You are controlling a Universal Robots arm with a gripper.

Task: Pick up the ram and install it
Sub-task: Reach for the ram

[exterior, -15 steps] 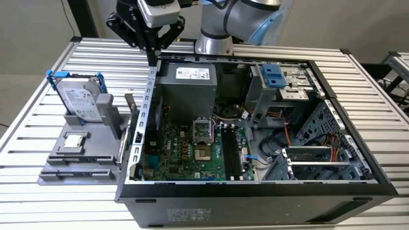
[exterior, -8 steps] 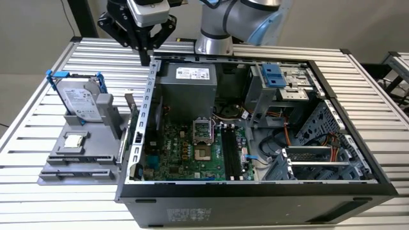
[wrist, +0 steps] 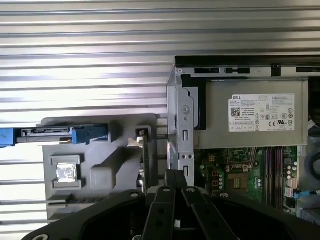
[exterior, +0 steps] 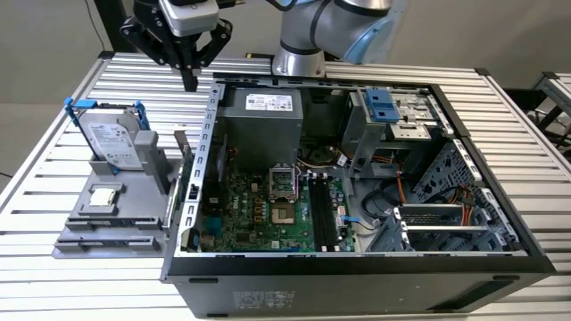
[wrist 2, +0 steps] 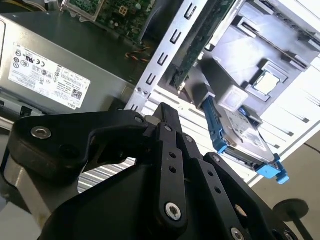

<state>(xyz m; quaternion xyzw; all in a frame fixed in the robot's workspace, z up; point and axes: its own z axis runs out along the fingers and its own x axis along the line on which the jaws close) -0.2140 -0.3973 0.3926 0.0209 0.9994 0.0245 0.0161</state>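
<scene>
A slatted metal table (exterior: 517,120) bears an open computer case (exterior: 357,264), its motherboard (exterior: 241,207) exposed. A grey holder (exterior: 107,227) sits just beside the case's wall on the exterior view's left, and a hard drive (exterior: 111,140) in a blue-handled frame stands in it. The ram (wrist 2: 200,42) stands on edge in the holder, in the long low slots at its front. The gripper (exterior: 189,81), fingers together and empty, hangs in open air above the case's corner.
</scene>
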